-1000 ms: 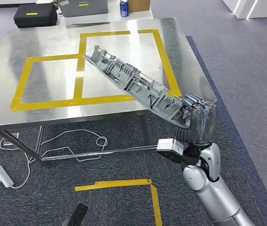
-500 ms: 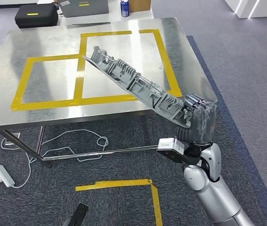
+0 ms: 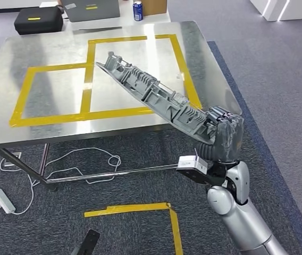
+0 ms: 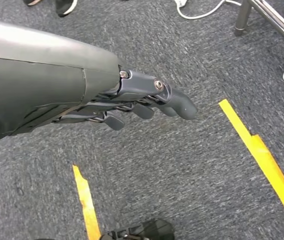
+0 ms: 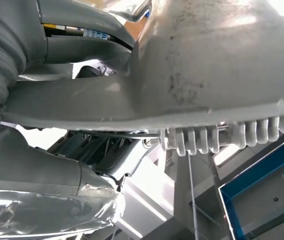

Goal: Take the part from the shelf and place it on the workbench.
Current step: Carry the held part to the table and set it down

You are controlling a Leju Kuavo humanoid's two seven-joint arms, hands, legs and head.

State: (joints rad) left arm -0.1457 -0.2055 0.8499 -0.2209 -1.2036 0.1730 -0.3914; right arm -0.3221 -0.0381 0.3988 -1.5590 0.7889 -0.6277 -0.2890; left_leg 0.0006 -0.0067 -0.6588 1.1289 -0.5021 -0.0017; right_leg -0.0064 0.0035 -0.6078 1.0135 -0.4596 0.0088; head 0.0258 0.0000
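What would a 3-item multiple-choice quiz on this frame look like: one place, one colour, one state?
1. Where is the free end of the grey part?
A. over the workbench
B. on the carpet
C. on the black case

2. What colour is the tape on the workbench?
A. blue
B. yellow
C. red

3. What is the left hand doing?
A. holding the part
B. pressing on the workbench
C. holding nothing, above the carpet

Key:
1 A, the part reaches from the right hand over the steel top.
2 B, yellow tape marks out rectangles on the top.
3 C, the left wrist view has its fingers bare, with grey carpet beyond.
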